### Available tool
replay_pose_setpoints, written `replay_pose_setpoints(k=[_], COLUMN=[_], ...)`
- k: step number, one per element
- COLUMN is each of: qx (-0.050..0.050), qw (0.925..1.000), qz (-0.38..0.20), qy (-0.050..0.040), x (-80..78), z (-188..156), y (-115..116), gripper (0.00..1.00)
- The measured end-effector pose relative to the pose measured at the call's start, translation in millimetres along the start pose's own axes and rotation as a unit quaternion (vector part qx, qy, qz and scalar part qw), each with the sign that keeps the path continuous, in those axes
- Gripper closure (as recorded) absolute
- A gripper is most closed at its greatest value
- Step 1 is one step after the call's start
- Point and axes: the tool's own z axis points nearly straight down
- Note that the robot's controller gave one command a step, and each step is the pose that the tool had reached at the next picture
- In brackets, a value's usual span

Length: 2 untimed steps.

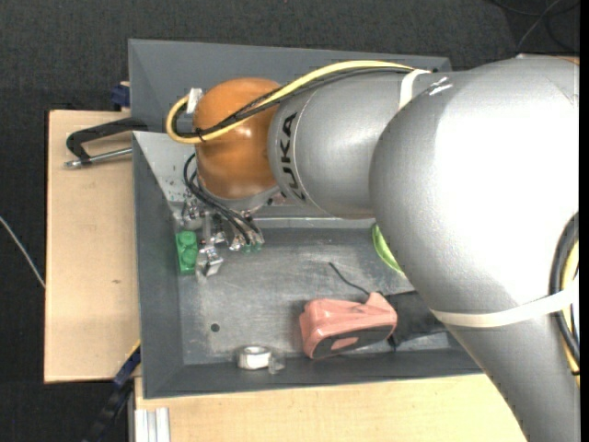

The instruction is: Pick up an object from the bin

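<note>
Grey metal bin seen from above, with the silver KUKA arm entering from the right. Small bright-green plastic block, taken here as landmark, lying against the bin's left wall, about midway along it. Metal gripper lowered just to the right of the green block, touching or nearly touching it; open, closed or clasping the block: not discernible. Rounded orange wrist cover beyond the green block, toward the far wall and slightly right, with a yellow cable looped over it. Pink rounded case resembling a tape measure well apart from the green block, to its right and nearer the front wall. Small white-and-silver ring-shaped piece in front of the green block, slightly right, close to the front wall. Thin black wire on the floor to the right of the green block, between it and a yellow-green curved item largely hidden under the arm.
</note>
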Motion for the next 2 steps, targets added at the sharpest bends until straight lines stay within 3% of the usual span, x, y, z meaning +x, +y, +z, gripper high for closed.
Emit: replay_pose_setpoints(k=[1,2], qx=[0.000,0.001], qw=[1.0000,1.0000], qz=[-0.001,0.000], qy=[-0.0035,0.0075], x=[-4.4,1.4], z=[-80.4,-3.0], y=[1.6,0.5], gripper=[1.00,1.00])
